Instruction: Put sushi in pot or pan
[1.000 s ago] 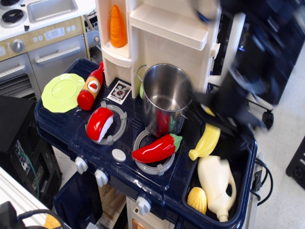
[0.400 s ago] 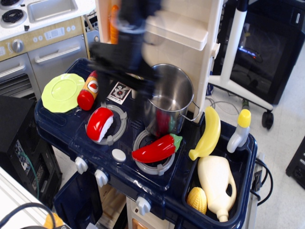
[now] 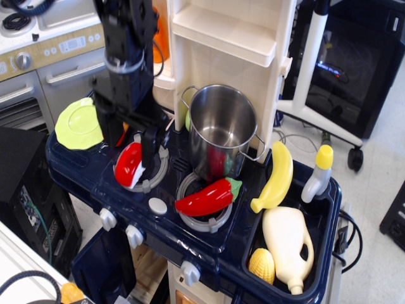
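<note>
The sushi [image 3: 128, 164], a glossy red top on a white base, lies on the left burner ring of the toy stove. The black gripper [image 3: 131, 138] hangs just above it with its jaws open, one finger [image 3: 149, 147] at the sushi's right and the other at its upper left. It holds nothing. The shiny steel pot [image 3: 220, 130] with wire loop handles stands upright to the right of the sushi, at the back of the stove, and looks empty.
A red chili pepper [image 3: 207, 197] lies on the front right burner. A green plate [image 3: 78, 123] sits at the left; the ketchup bottle is mostly hidden behind the arm. A banana [image 3: 276, 177], a white jug [image 3: 288, 243], corn [image 3: 262, 266] and a small bottle [image 3: 317, 173] fill the right sink.
The arm swept from the right side across the pot to the left and came down over the sushi. The sushi and pot have not moved.
</note>
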Robot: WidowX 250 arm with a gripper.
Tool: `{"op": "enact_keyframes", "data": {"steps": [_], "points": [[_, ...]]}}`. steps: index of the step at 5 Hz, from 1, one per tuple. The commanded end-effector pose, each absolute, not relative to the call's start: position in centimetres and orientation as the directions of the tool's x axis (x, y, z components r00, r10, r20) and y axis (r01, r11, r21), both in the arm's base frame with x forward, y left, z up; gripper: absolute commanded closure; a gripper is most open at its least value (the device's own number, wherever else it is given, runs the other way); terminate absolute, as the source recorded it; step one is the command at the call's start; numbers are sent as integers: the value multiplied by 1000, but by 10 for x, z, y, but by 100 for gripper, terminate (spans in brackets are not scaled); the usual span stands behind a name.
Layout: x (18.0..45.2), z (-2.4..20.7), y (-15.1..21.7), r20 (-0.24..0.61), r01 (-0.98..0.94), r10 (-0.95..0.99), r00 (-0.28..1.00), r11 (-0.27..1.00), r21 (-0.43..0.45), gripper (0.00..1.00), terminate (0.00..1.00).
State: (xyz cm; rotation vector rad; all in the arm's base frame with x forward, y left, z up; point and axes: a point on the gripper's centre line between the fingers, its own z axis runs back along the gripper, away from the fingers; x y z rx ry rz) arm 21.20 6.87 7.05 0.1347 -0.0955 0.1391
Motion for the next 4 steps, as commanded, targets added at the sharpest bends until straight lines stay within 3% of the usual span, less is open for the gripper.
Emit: {"op": "enact_keyframes", "data": {"steps": [1, 2, 3, 4], "points": [[226, 47, 92, 150, -144, 125, 981, 983, 117, 0, 0], [228, 43, 103, 158, -140, 123, 980, 985, 97, 0, 0], [234, 32, 98, 198, -166, 153, 968, 985, 47, 100, 0], [238, 47, 86, 256, -96, 65, 964, 989, 113, 100, 0]]}}
